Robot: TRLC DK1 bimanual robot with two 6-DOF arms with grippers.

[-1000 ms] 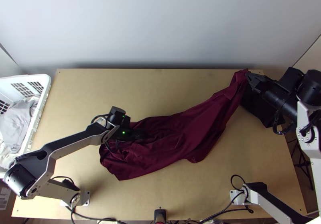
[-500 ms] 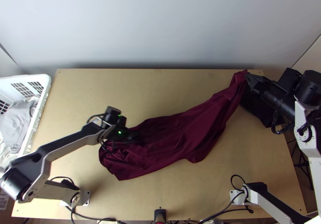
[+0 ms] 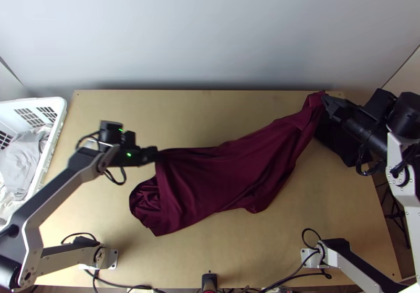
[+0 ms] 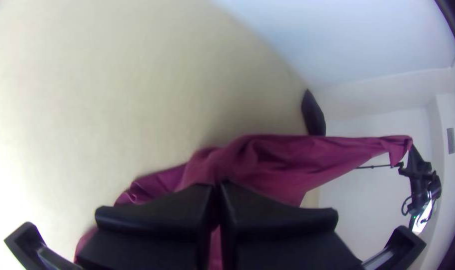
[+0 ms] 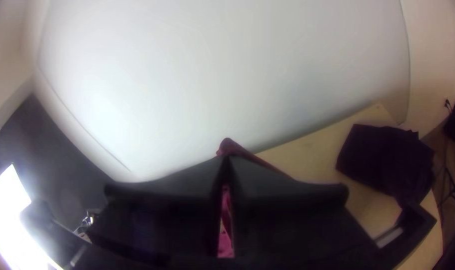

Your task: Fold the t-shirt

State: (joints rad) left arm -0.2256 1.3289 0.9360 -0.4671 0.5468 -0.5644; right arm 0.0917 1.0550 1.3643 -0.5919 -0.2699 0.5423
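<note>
T-shirt (image 3: 220,175) in left gripper (image 3: 153,155) and right (image 3: 324,101)

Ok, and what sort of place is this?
Probably a robotics lab or a similar test workspace: the left arm and right arm are mounted at a wooden table, a plain pale wall stands behind it, and a white basket holds more cloth.

Dark red t-shirt (image 3: 226,172) stretched slantwise over the wooden table (image 3: 236,251), creased along its length. Left gripper (image 3: 153,154) pinches its upper left part; right gripper (image 3: 325,102) holds the far right end. Lower left portion bunched. Black cloth (image 3: 336,146) near the right gripper (partly covered). White basket (image 3: 59,130) at left, grey cloth (image 3: 21,156) inside. Pale wall (image 3: 210,30) behind.
</note>
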